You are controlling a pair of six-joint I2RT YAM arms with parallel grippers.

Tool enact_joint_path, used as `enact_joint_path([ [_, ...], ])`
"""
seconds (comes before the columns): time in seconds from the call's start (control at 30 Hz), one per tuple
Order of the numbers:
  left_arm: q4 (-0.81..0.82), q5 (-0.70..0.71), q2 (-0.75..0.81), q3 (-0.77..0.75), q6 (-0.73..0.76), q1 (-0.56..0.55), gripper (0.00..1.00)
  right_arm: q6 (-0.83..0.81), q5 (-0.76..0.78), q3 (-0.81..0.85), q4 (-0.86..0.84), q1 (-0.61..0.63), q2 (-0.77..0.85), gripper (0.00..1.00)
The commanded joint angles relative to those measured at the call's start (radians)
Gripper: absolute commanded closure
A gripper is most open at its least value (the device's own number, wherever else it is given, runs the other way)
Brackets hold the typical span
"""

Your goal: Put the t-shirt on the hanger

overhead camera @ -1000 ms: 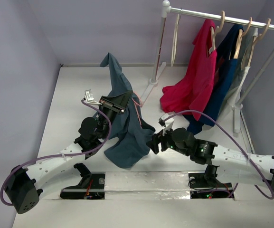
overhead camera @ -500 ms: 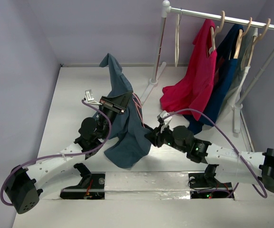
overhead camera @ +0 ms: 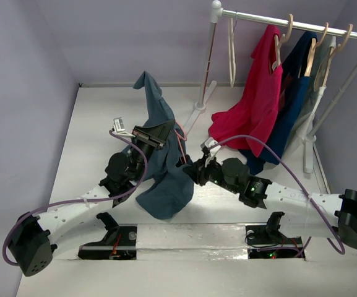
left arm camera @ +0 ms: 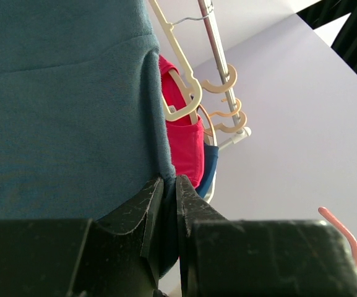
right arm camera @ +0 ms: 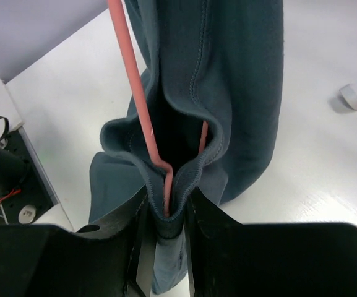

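Slate-blue t-shirt (overhead camera: 159, 167) is held up over the counter (overhead camera: 91, 136), left of the clothes rack (overhead camera: 289, 23). Left jaws clench its edge; right jaws pinch a fabric fold around the pale-pink hanger (right arm camera: 139, 93) rod.

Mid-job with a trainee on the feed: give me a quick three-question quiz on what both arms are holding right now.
1. True or false: the left gripper is pinching the edge of the t-shirt.
2. What runs down with the cloth into the right gripper? A) the pink hanger B) a wooden hanger C) a cable
3. Fill in: on the rack, the shirt next to the empty white hanger is ____.
Key: 1 true; 2 A; 3 red.
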State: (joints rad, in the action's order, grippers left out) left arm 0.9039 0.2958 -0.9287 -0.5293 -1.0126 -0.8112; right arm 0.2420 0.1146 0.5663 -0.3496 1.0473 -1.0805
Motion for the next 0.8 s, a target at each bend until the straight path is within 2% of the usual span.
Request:
enact_joint_path([
  [0.0,0.121,-0.018,0.005,0.008,-0.024,0.001,1.0,-0.035,0.033,0.078,-0.063,-0.001,-0.036,0.73],
  [0.23,0.118,-0.009,0.001,0.009,-0.029,-0.008,1.0,-0.066,0.094,0.139,-0.081,-0.001,-0.073,0.75],
  [0.6,0.124,0.0,-0.021,0.011,-0.037,-0.017,1.0,-0.096,0.094,0.213,-0.081,-0.001,-0.11,0.76],
  [0.77,0.119,0.005,-0.015,0.012,-0.038,-0.017,1.0,-0.106,0.108,0.242,-0.077,-0.001,-0.131,0.81],
])
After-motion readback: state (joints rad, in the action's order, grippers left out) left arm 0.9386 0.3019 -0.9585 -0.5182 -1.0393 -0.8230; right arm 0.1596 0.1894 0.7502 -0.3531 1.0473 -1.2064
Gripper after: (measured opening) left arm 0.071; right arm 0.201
